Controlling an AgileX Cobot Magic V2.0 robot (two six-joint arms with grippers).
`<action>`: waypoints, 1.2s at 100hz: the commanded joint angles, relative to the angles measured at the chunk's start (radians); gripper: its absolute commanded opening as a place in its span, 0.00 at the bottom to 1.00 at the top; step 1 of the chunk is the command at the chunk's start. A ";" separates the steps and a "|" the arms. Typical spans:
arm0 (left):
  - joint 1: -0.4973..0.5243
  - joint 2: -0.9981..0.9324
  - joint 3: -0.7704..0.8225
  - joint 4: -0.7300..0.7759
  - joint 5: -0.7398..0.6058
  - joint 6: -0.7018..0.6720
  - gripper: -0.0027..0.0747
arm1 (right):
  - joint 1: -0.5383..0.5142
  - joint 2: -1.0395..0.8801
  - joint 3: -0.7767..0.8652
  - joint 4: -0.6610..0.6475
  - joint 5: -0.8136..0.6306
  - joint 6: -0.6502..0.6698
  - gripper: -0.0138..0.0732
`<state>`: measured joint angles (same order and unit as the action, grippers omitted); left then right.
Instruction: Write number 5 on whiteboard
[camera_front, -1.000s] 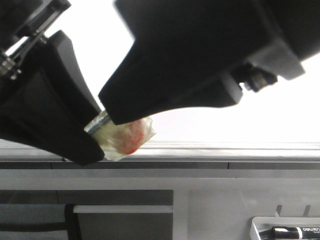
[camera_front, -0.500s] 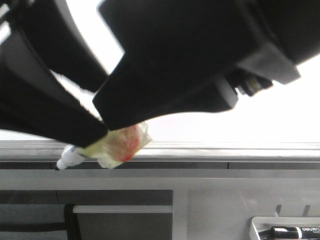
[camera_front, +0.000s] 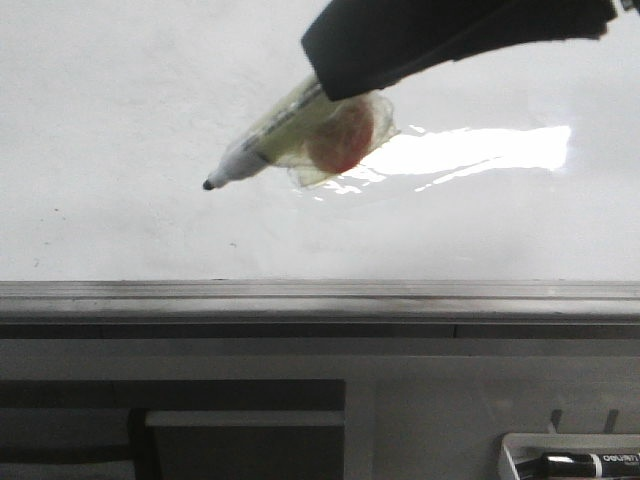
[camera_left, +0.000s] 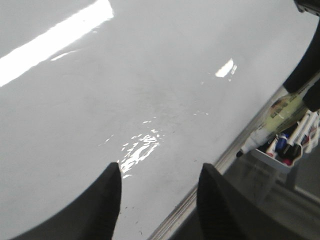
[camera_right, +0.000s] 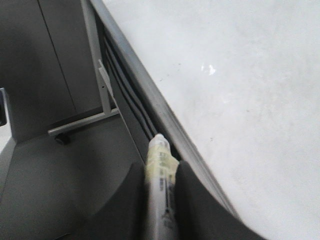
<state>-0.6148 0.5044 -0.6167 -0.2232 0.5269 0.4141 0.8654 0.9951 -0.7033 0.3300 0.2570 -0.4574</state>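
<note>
The right gripper (camera_right: 161, 200), jaws clamped on the marker (camera_front: 290, 135) at upper centre, should press its tip squarely onto the whiteboard (camera_front: 110, 100), still blank, while the left gripper (camera_left: 157, 200) stays apart, empty.

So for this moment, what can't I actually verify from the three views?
- Tip contact: in the front view the marker tip shows against the whiteboard, but depth is unreadable.
- Right end effector: the front view's top edge cuts it off.
- Marker tip: out of focus in the right wrist view.
- Tray contents: cropped at the front view's corner, small in the left wrist view.
- Any stroke of the 5: none discernible through glare.
</note>
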 joint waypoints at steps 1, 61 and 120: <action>0.041 -0.095 0.028 -0.015 -0.081 -0.084 0.34 | -0.032 -0.020 -0.031 -0.009 -0.093 -0.005 0.12; 0.091 -0.307 0.185 -0.161 -0.142 -0.097 0.01 | -0.190 0.095 -0.109 -0.009 -0.216 -0.005 0.12; 0.091 -0.307 0.185 -0.188 -0.142 -0.097 0.01 | -0.229 0.177 -0.109 0.000 -0.163 -0.005 0.12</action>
<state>-0.5279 0.1886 -0.4047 -0.3886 0.4571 0.3267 0.6447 1.1747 -0.7808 0.3317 0.1124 -0.4574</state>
